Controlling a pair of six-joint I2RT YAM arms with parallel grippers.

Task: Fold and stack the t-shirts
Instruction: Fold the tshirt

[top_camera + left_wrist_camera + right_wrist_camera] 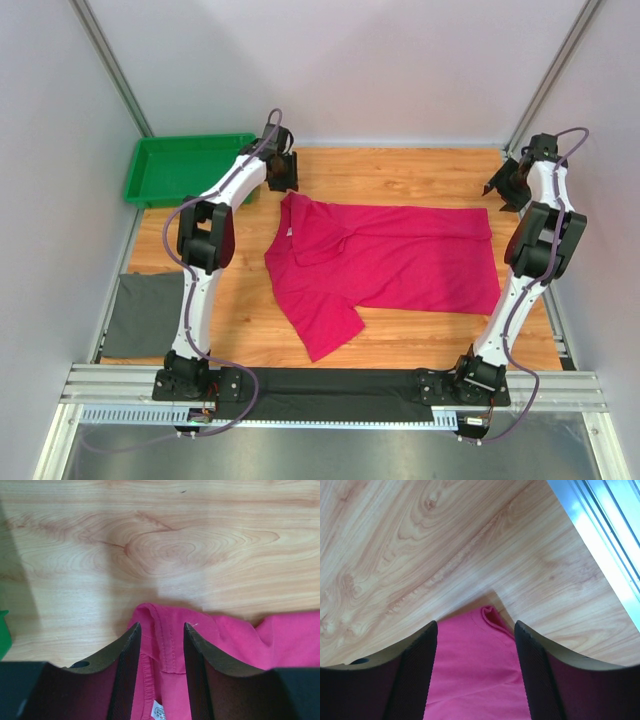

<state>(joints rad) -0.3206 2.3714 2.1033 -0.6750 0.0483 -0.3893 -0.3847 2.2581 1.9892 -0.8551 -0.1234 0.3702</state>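
You see the pink t-shirt (390, 255) lying flat mid-bench (400, 175), left pincer (161, 626) open over its collar, right pincer (476, 623) open over its far right corner, neither gripping fabric.

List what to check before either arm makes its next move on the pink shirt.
1. No fabric pinched in the left hand: ok. Its fingers are parted and the t-shirt collar lies loose below them.
2. No fabric pinched in the right hand: ok. Its fingers are wide apart over a shirt corner.
3. Shirt fully on the table: ok.
4. Sleeves tucked in: not ok. One sleeve sticks out toward the near edge.
5. Green tray apart from the shirt: ok.
6. Grey cloth apart from the shirt: ok.
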